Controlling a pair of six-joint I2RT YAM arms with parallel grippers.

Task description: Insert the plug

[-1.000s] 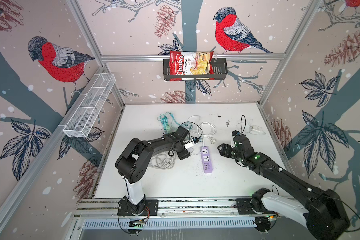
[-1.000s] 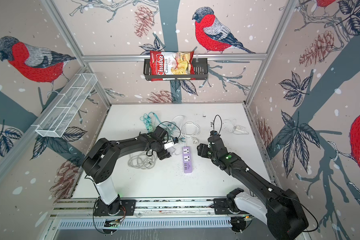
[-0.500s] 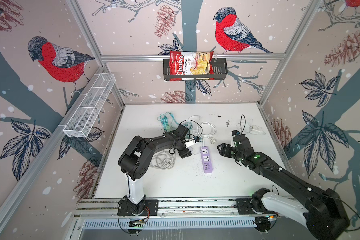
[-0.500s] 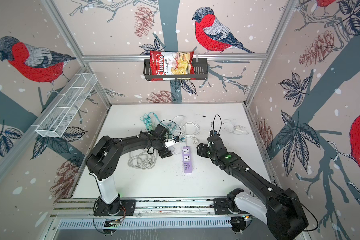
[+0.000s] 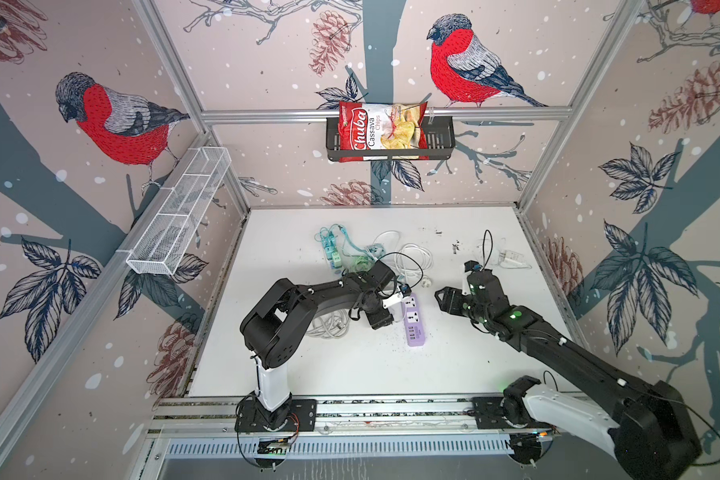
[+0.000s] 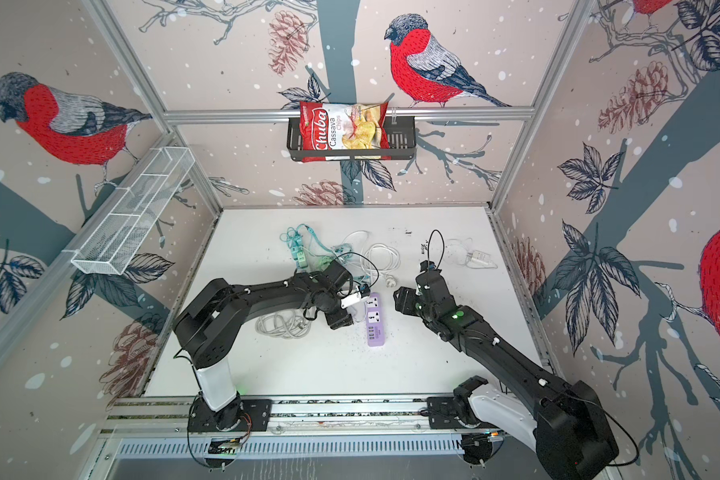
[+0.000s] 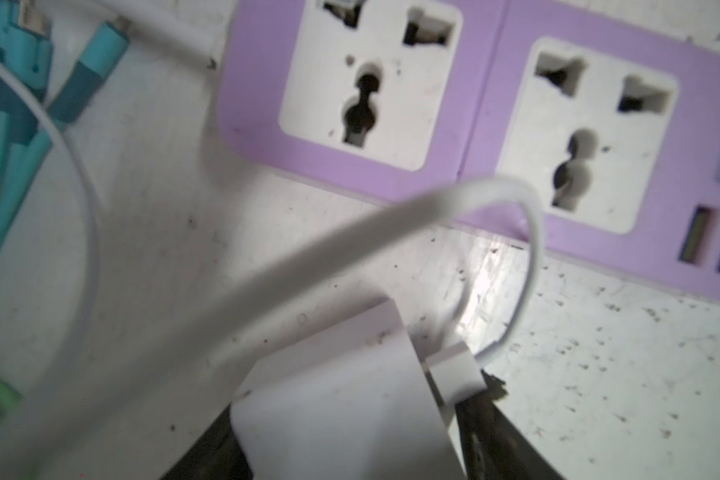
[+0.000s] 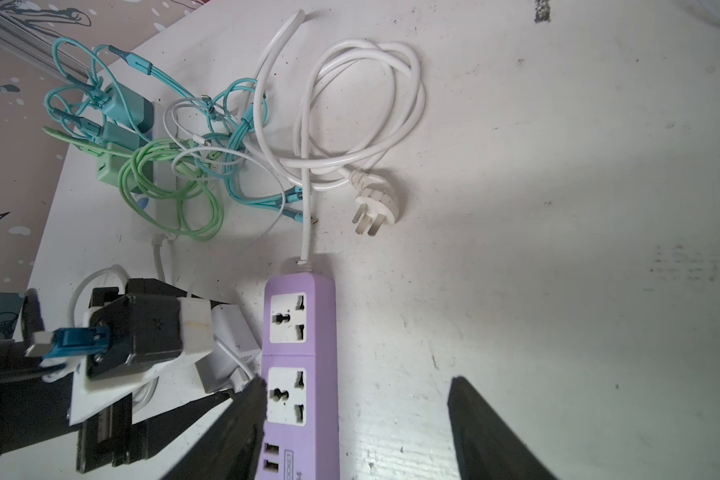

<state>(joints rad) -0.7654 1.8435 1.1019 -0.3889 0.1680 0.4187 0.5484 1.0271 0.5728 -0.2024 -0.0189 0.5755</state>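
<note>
A purple power strip (image 5: 413, 328) (image 6: 374, 332) with two white sockets lies mid-table. In the left wrist view its sockets (image 7: 483, 104) face up just beyond the white plug (image 7: 341, 399), a block with a white USB cable looping out of it. My left gripper (image 5: 391, 313) (image 7: 350, 432) is around this plug beside the strip's left edge. In the right wrist view the plug (image 8: 235, 332) is just left of the strip (image 8: 321, 353). My right gripper (image 5: 454, 286) (image 8: 354, 424) hovers open to the right of the strip, holding nothing.
Teal and green cables (image 5: 337, 253) are tangled behind the left gripper. The strip's white cord ends in a three-pin plug (image 8: 375, 203). A grey cable coil (image 5: 329, 328) lies under the left arm. A small white adapter (image 5: 512, 257) sits at the back right.
My left gripper has shifted slightly toward the front of the table and its jaws have narrowed on the plug. The right arm has stayed put.
</note>
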